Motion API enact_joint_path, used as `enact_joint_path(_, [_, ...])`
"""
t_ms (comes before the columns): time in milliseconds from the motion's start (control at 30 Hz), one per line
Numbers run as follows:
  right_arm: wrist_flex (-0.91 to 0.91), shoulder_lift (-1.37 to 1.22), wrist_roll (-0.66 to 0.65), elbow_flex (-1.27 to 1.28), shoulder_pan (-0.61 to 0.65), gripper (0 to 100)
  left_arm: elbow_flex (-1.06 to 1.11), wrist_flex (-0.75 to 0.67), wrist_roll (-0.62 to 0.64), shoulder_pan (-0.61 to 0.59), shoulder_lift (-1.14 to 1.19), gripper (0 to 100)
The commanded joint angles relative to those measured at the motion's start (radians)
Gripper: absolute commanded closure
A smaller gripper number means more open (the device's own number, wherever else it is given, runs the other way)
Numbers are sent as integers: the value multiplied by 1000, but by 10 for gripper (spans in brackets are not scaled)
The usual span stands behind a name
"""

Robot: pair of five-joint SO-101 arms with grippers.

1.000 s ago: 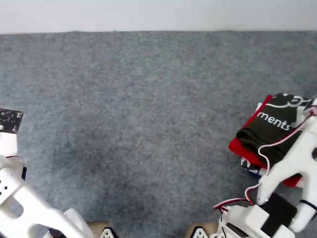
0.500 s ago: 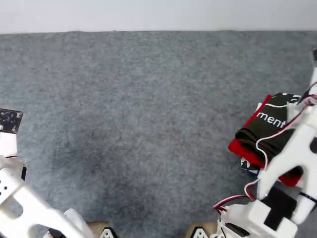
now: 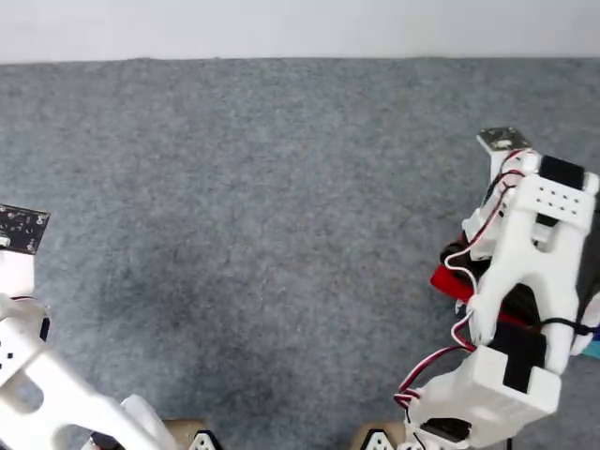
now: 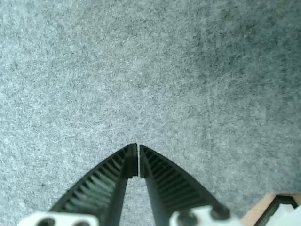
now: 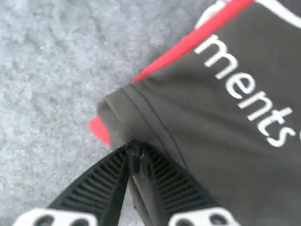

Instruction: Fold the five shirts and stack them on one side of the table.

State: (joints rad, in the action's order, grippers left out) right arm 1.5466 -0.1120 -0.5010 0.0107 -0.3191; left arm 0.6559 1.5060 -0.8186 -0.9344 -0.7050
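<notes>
At right, right arm (image 3: 525,272) half-hides shirt stack (image 5: 221,122); left tool (image 4: 138,162), right tool (image 5: 135,157) closed.

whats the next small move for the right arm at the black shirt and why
Probably open the right gripper a little, then lift straight up. Its jaws meet at the folded edge of the black shirt, which already lies on the red shirt; whether cloth is pinched is unclear, so releasing first avoids dragging it.

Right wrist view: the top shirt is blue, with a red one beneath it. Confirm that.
Not blue. The top shirt is black. The red one does lie beneath it, as the right wrist view shows.
</notes>
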Motion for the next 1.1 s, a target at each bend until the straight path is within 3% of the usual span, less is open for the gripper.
enact_joint_path(0, [44, 74, 6, -20, 22, 989, -7, -15, -12, 6, -23, 986])
enact_joint_path(200, [119, 268, -9, -95, -104, 989, -8, -15, -12, 6, -23, 986])
enact_joint_path(467, [58, 229, -216, 58, -309, 989, -8, -15, -12, 6, -23, 986])
enact_joint_path(633, [-1, 166, -221, 232, -329, 989, -5, -15, -12, 6, -23, 986])
enact_joint_path(900, [12, 311, -218, 25, -321, 989, -10, -15, -26, 6, -23, 986])
enact_joint_path(1067, [-197, 323, -219, -6, -323, 989, -10, -15, -26, 6, -23, 986])
